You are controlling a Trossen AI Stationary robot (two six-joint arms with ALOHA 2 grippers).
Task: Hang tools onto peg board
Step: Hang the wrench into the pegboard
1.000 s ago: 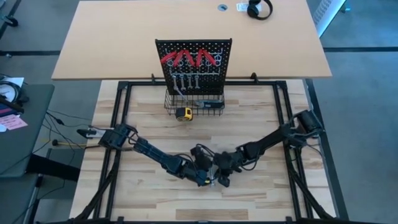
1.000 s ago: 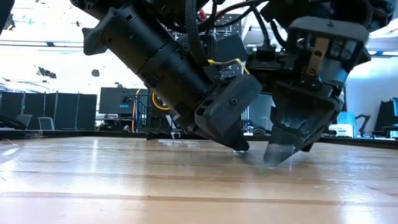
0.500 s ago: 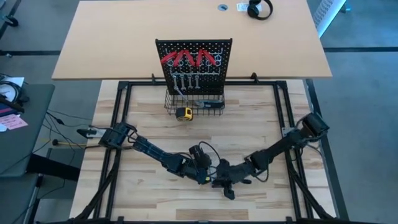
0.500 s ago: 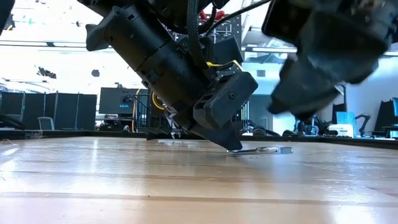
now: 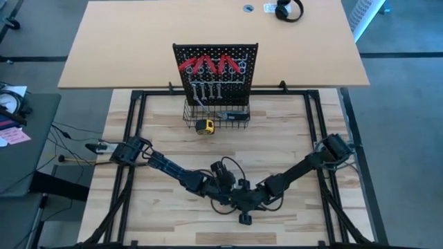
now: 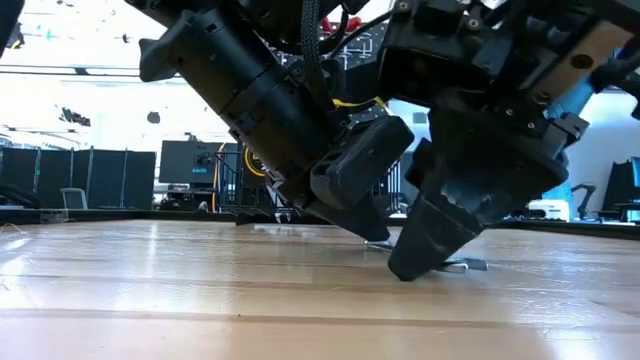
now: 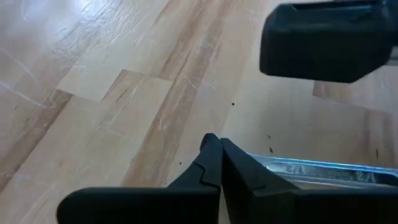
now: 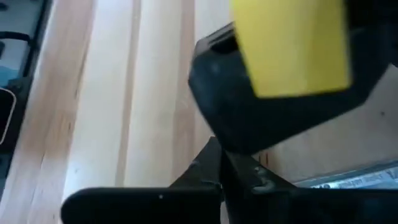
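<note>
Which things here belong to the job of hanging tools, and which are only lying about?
Belong to the job:
- peg board with red pliers and wrenches already hung
- wrench flat on the table, both shut hands at it: left hand, right hand

Lying about:
- yellow tape measure
- headphones on the far table

Robotics lab/office: framed wood bench (image 5: 166, 214), spare desk w/ headphones (image 5: 288, 10), monitors (image 6: 185, 160) behind.

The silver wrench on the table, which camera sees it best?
The left wrist view: the wrench lies flat and close beside the shut left gripper. The right wrist view catches an edge; the low view a sliver; from above, the arms hide it.
</note>
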